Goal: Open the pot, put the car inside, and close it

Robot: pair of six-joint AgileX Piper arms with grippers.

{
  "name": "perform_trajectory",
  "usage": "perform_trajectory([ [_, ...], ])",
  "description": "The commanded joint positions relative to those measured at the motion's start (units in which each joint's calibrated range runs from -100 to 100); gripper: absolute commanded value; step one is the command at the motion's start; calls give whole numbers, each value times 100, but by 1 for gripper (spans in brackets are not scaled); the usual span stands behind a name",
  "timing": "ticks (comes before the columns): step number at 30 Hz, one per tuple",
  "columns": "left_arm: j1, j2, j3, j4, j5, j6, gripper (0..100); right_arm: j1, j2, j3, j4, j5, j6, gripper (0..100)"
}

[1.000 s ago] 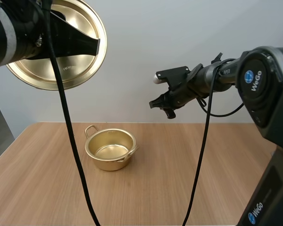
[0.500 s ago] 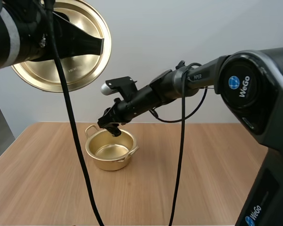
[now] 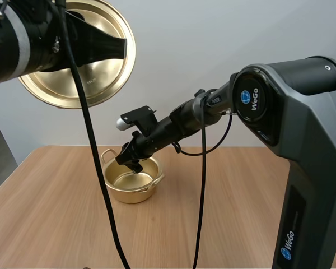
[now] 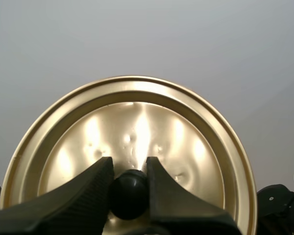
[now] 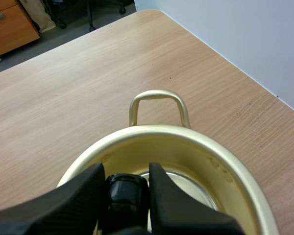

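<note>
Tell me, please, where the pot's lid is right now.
In the high view the lid hangs upper left, its knob pinched by the left gripper, well above and left of the open pot.

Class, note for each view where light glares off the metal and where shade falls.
Left wrist view: bright streaks of glare fan across the lid above its black knob. High view: the pot gleams inside. Right wrist view: its inner wall is softly shaded.

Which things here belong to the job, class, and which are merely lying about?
Job: pot, uncovered; lid, held by left gripper; dark car, pinched by right gripper over pot.
Lying about: only the table, which merely carries the pot.
</note>
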Motion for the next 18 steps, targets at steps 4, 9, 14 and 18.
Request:
perform_trajectory([
  [4, 33, -1, -7, -82, 251, -3, 0, 2, 165, 1, -20, -99, -283, 0],
  [9, 33, -1, -7, -95, 351, -3, 0, 2, 300, 1, -20, -179, -412, 0],
  [14, 33, -1, -7, -95, 460, -3, 0, 2, 416, 1, -67, -229, -554, 0],
  [18, 33, -1, -7, -95, 479, -3, 0, 2, 446, 1, -122, -323, -636, 26],
])
